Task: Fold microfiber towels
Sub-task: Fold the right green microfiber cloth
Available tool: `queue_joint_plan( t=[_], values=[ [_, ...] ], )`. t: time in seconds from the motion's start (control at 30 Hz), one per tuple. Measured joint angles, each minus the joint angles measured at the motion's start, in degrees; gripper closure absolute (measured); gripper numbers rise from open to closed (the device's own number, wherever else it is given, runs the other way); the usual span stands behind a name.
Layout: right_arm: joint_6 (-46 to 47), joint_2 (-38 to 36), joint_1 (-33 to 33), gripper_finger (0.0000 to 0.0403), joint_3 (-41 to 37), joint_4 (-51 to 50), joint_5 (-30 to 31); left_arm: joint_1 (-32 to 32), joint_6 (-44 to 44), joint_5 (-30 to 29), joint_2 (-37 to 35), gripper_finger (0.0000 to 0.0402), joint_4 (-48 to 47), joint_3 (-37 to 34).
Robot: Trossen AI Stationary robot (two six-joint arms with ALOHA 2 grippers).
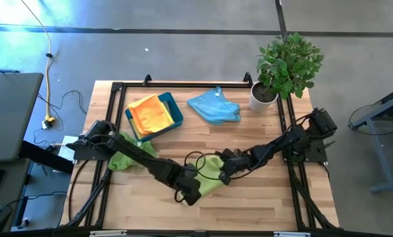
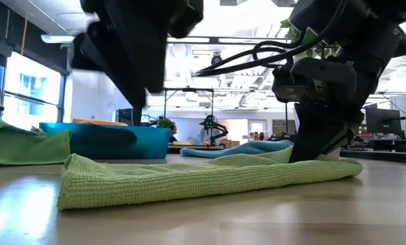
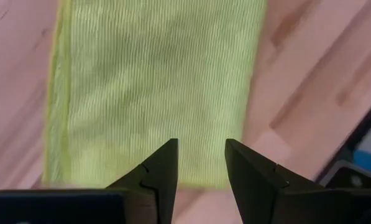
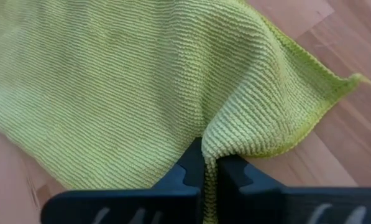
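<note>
A lime green microfiber towel [image 1: 212, 184] [image 2: 189, 180] lies flat on the wooden table near its front middle. My right gripper [image 1: 221, 174] [image 4: 210, 171] stands at the towel's right end and is shut on it. My left gripper [image 1: 195, 192] [image 3: 201, 165] hangs open above the towel's left part, clear of the cloth, with nothing between its fingers. In the low view the left gripper [image 2: 138, 99] sits well above the towel, while the right gripper [image 2: 311, 153] is down at it. My right gripper pinches the towel's edge [image 4: 219, 146] between its two fingers, close to a corner [image 4: 353, 79]. The fingers slant down from the table's right side. The cloth puckers into a raised ridge at the fingers. The remainder of the towel lies slack on the table.
A teal tray [image 1: 176, 112] at the far left holds yellow and orange towels. A light blue towel [image 1: 214, 106] lies at the far middle, a second lime green towel [image 1: 120, 161] under the left arm, and a potted plant [image 1: 285, 66] at the far right corner.
</note>
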Motion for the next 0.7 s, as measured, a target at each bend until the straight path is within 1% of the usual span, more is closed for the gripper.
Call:
queue_joint_plan(
  t=[0.1,0.2,0.3,0.47,0.7],
  values=[
    [-1.45,0.03,-0.66,0.0402,0.02,-0.02,-2.05,0.20,-0.34,1.61,-0.04,0.0277,-6.34,3.28],
    [-2.02,0.03,-1.71,0.0402,0.02,-0.10,-3.77,0.20,-0.37,0.68,-0.04,0.0277,-11.91,5.56],
    [-1.49,0.05,-2.85,0.0402,0.00,-0.14,-5.12,0.20,-0.11,-0.78,-0.10,0.0277,-15.39,6.58],
    [-0.47,0.07,-5.08,0.0402,0.00,-0.79,-8.05,0.20,4.61,-1.78,-0.09,0.0277,-17.49,6.62],
    [1.92,0.07,-7.33,0.0403,0.02,-1.99,-11.15,0.98,15.04,-3.65,-0.09,0.0277,-17.68,6.62]
  ],
)
